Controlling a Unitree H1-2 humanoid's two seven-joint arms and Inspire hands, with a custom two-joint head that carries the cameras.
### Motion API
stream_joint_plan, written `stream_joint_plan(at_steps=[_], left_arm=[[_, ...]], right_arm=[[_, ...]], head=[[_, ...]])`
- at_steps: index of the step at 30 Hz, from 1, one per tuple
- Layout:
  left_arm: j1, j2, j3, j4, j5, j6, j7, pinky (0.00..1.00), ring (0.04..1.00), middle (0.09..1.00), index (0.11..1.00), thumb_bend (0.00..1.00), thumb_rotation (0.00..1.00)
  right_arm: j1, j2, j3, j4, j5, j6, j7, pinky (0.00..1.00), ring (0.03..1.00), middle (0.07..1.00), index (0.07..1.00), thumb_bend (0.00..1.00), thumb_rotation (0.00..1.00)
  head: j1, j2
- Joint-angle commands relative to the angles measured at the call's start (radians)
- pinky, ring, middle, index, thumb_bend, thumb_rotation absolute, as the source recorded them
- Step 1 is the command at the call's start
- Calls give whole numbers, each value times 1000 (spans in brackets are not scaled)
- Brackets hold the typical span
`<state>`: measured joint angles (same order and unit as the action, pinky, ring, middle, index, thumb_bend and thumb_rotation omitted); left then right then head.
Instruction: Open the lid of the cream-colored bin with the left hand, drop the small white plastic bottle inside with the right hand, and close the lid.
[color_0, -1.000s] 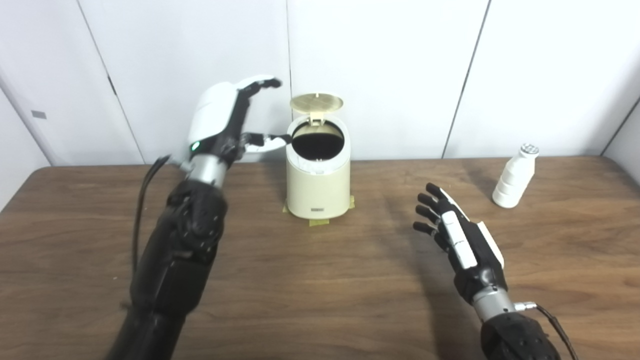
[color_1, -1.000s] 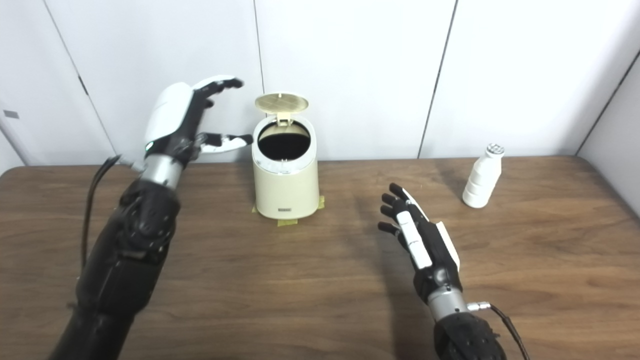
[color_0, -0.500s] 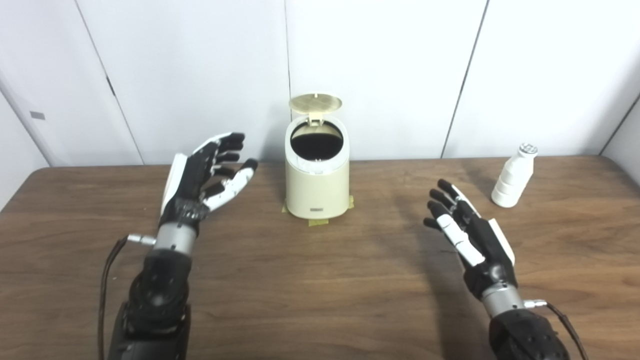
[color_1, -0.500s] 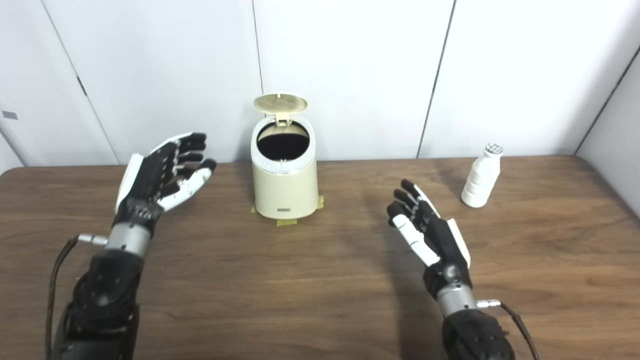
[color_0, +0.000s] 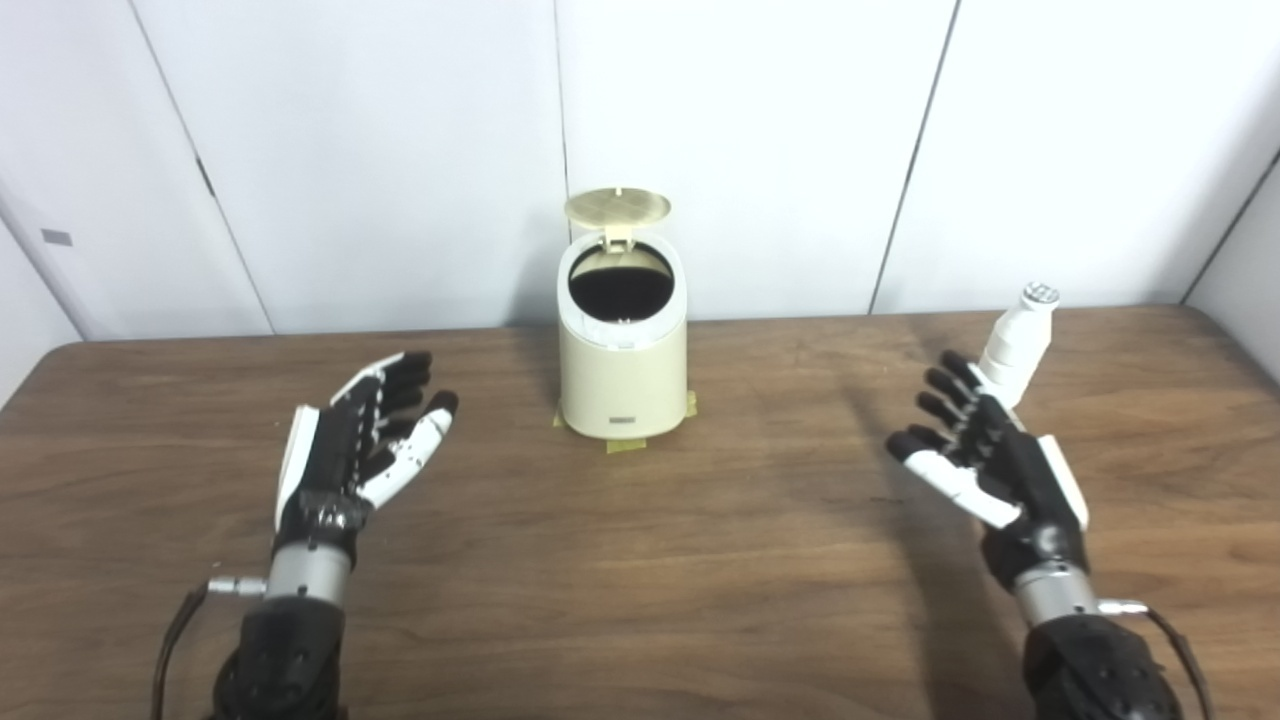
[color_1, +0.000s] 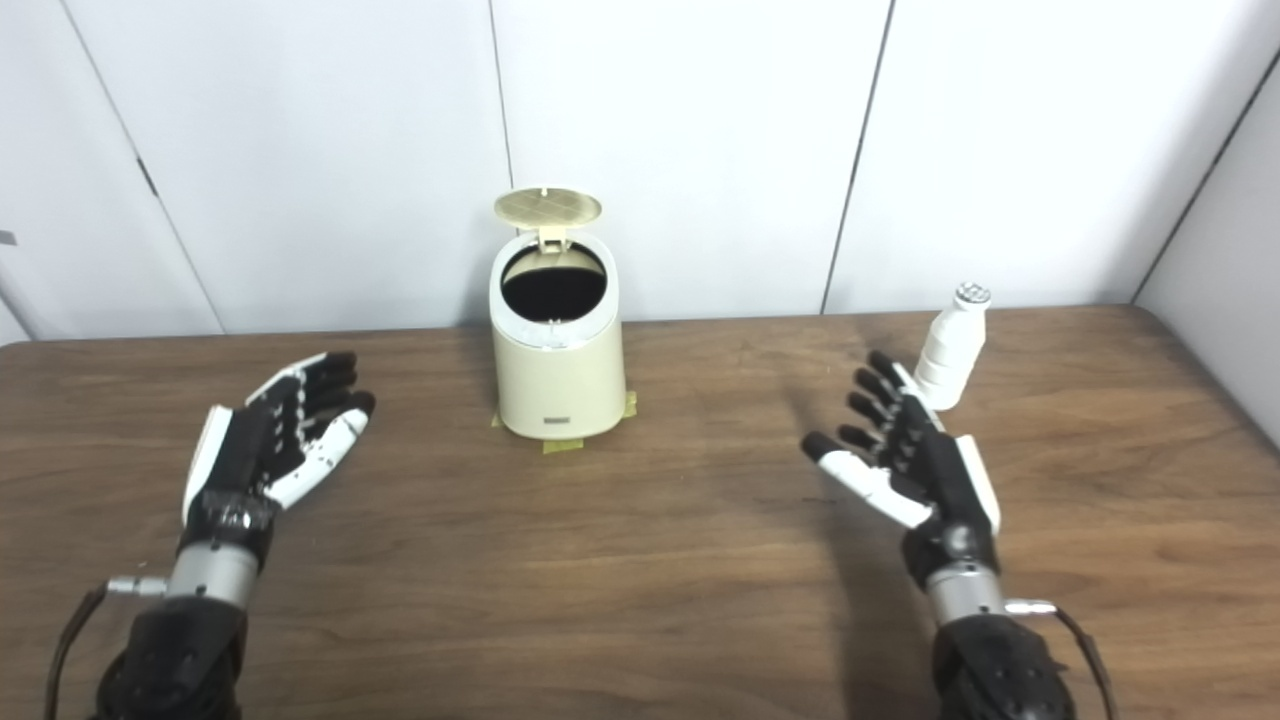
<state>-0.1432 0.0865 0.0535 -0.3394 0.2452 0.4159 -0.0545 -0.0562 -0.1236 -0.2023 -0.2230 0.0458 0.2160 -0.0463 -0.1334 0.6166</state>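
The cream-colored bin (color_0: 622, 370) stands at the back middle of the wooden table. Its round lid (color_0: 617, 207) is tipped up and back, and the dark opening (color_0: 620, 288) shows. The small white plastic bottle (color_0: 1018, 342) stands upright at the back right. My right hand (color_0: 985, 465) is open and empty, palm turned inward, just in front of and left of the bottle, apart from it. My left hand (color_0: 360, 445) is open and empty, low over the table, well to the left of the bin.
The wooden table (color_0: 640, 560) has yellow tape bits (color_0: 626, 444) under the bin's base. White wall panels (color_0: 750, 140) rise straight behind the table's back edge. The table's right corner (color_1: 1180, 330) lies past the bottle.
My left hand has dropped from beside the bin's open top and pulled back to the left, low over the table. My right hand has moved right and forward towards the bottle. The view has shifted slightly.
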Motion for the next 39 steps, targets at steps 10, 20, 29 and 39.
stream_joint_plan(at_steps=[10,20,29,39], left_arm=[[-13,4,-23,-50,16,-19,25,721,782,803,822,448,366],[-3,25,-26,-63,-1,-35,10,739,782,810,858,567,307],[-6,60,-20,-52,-42,-54,-1,749,777,805,863,627,200],[-6,107,7,-43,-118,-56,-34,780,780,811,876,684,92]], right_arm=[[-21,-77,-77,-59,-194,-47,-124,717,761,771,773,799,166],[-62,-189,-84,2,-363,63,-156,790,857,862,820,902,264],[-159,-234,-52,114,-448,102,-168,756,883,915,888,908,266],[-287,-303,32,211,-467,170,-85,815,941,956,952,921,148]], head=[[-58,-2],[-140,0],[-205,5],[-325,21]])
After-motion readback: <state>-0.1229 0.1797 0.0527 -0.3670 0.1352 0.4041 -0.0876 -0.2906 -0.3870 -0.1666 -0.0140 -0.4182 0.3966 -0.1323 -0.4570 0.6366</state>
